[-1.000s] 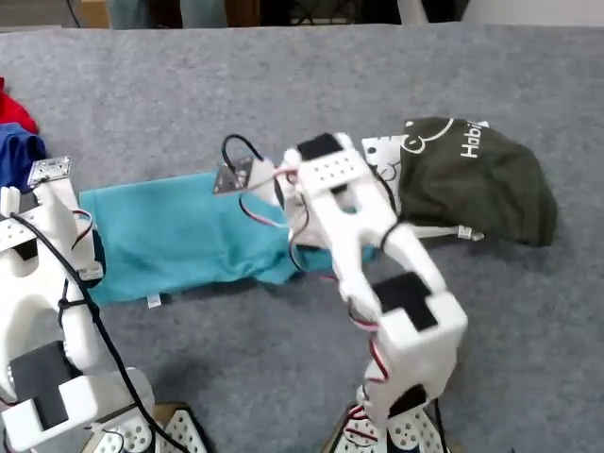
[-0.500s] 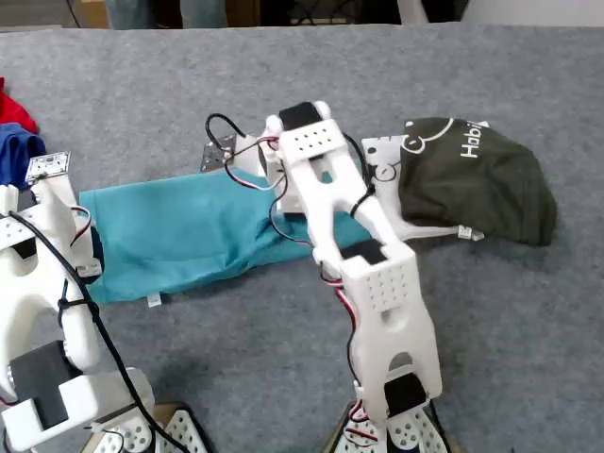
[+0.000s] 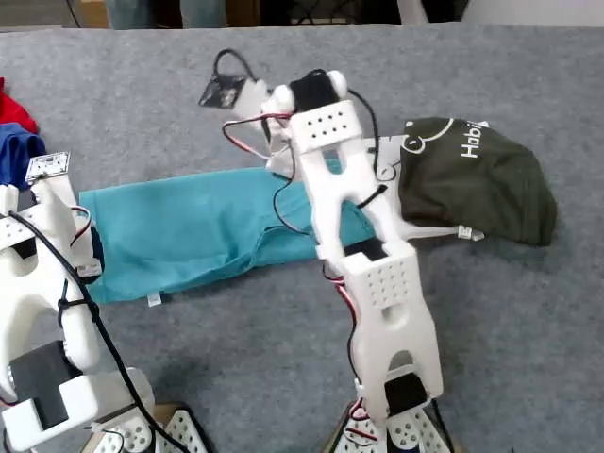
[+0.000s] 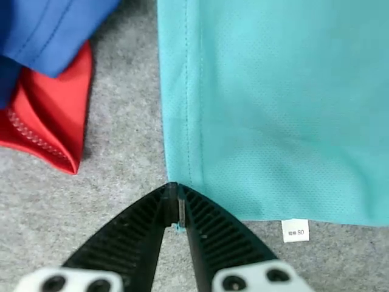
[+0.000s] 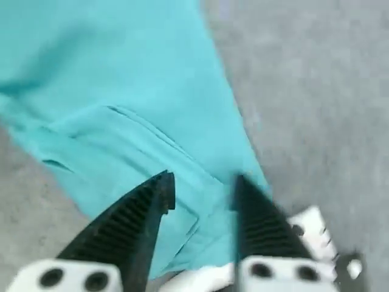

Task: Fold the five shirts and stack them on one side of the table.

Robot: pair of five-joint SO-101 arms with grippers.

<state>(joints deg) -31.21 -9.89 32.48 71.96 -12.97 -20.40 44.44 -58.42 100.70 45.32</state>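
A teal shirt (image 3: 198, 231) lies folded into a long strip across the middle of the grey table. My left gripper (image 4: 174, 196) is shut on the strip's near left corner (image 3: 99, 291), and a thread of teal shows between its fingers. A small white tag (image 4: 296, 231) hangs from the hem close by. My right gripper (image 5: 200, 188) hovers open above the right end of the teal shirt (image 5: 121, 91), with nothing between its fingers. The right arm (image 3: 326, 127) stands raised over that end.
A dark green shirt (image 3: 477, 179) lies bunched at the right with a white piece (image 3: 385, 153) beside it. A red shirt (image 3: 14, 111) and a blue shirt (image 3: 19, 156) sit at the left edge, also the red shirt (image 4: 45, 121) and the blue shirt (image 4: 48, 24). Bare table lies at the back and front.
The right arm has risen from the teal shirt's near right part and swung toward the far side. The shirt's right end now lies flatter. The left arm has not moved.
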